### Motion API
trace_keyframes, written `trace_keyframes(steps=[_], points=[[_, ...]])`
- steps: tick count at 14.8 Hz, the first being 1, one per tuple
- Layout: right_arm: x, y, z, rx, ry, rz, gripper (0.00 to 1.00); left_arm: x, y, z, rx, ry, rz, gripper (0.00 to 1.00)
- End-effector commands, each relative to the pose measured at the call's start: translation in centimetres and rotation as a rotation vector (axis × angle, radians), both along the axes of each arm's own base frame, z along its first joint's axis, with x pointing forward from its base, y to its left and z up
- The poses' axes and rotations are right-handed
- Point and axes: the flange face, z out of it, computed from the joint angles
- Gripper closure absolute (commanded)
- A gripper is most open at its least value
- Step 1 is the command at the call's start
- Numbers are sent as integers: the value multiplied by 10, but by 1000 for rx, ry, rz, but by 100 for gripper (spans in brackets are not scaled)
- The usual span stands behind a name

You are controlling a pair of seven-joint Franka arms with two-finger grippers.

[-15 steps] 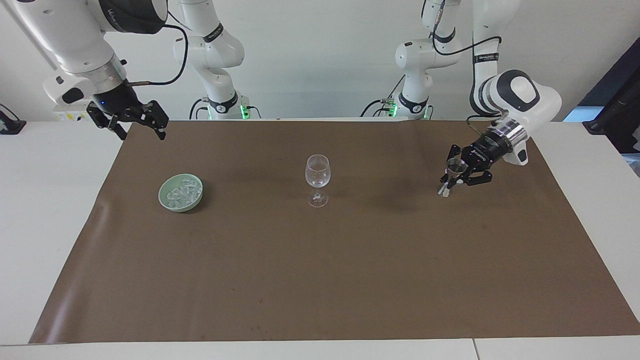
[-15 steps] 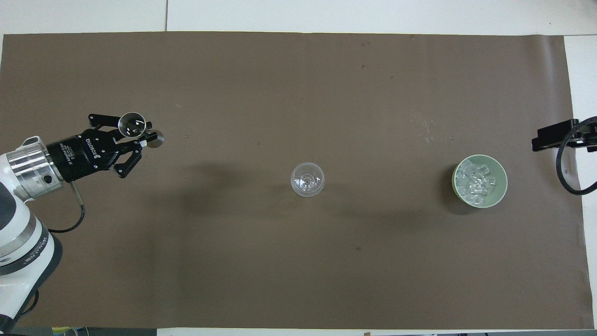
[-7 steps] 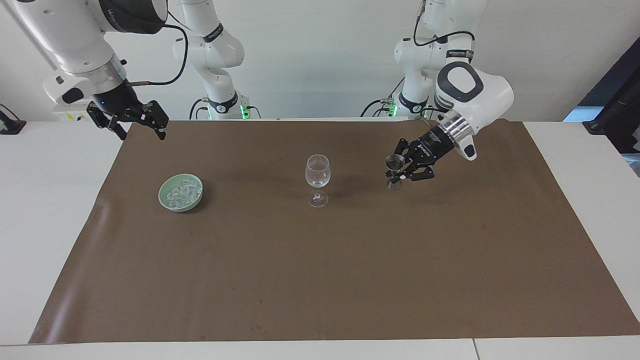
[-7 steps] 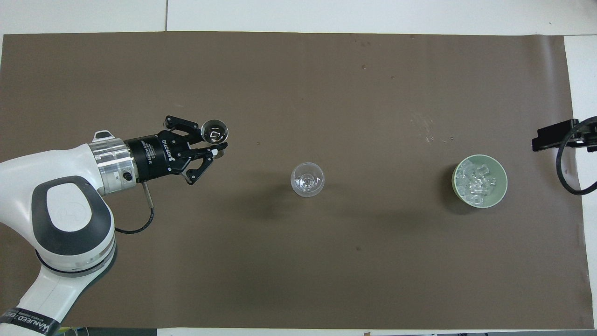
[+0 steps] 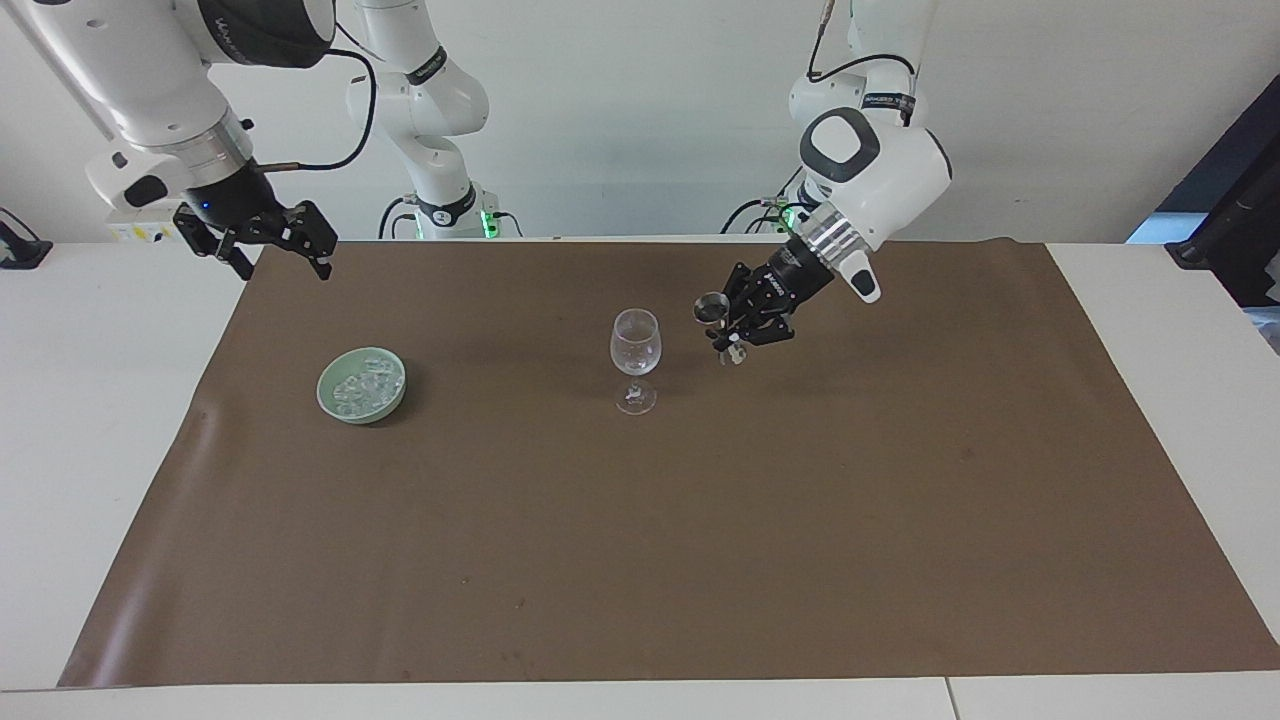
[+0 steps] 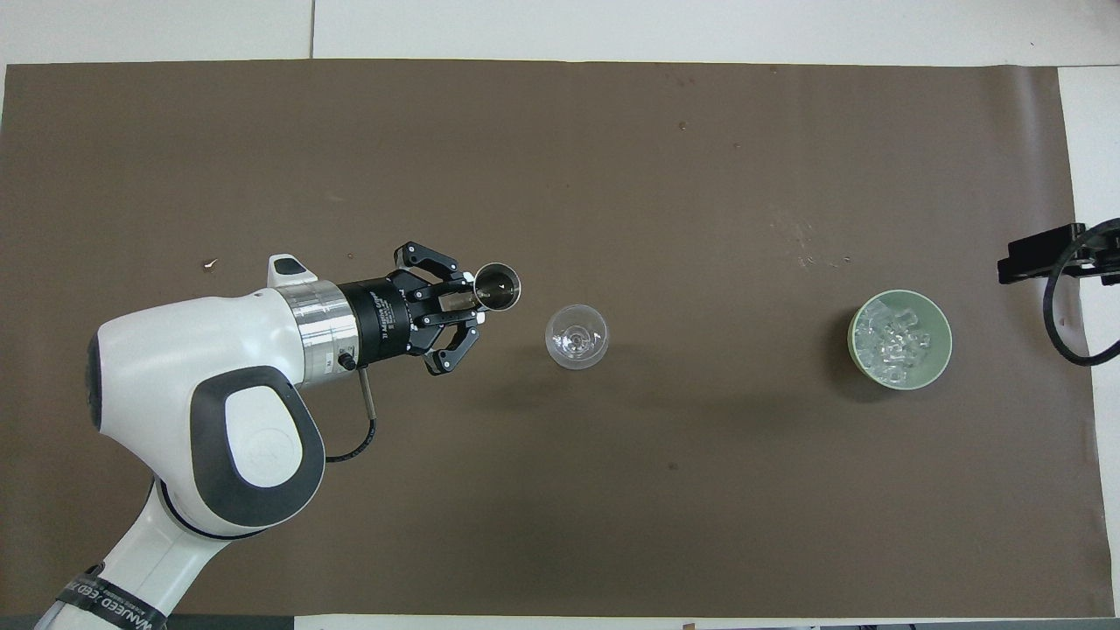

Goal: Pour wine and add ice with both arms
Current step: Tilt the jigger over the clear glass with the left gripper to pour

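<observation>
While the left pincer [image 5: 731, 335] is gripping a small metal jigger [image 5: 712, 307] with its fingertips closed on the waist, it is hanging in the air just beside the wine glass [image 5: 635, 345], toward the left arm's end of the worktop [image 5: 100, 420]; the jigger's mouth is facing up; whether wine is sitting inside, I cannot tell; the ice [image 5: 362, 388] is lying heaped in a green bowl [image 5: 335, 408] toward the right arm's end; the right pincer [image 5: 268, 238] is waiting, spread wide and empty, over the brown mat's [image 5: 640, 560] side edge.
</observation>
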Motion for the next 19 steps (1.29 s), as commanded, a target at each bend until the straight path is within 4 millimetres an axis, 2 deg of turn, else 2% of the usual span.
trace_keyframes(steps=[1,5,6,9,17,19], points=[[-7,0,2,14,10,6,0,3,-10,8,71,-34,-20,100],[-7,0,2,14,10,5,0,-2,-33,11,156,-71,-91,100],[-7,0,2,14,10,6,0,0,-40,7,196,-72,-104,100],[-7,-1,2,14,10,5,0,-2,-58,12,294,-109,-137,100],[-7,-1,2,14,10,5,0,-21,-86,12,445,-195,-235,100],[-7,-1,3,14,9,3,0,-20,-86,12,489,-221,-243,100]])
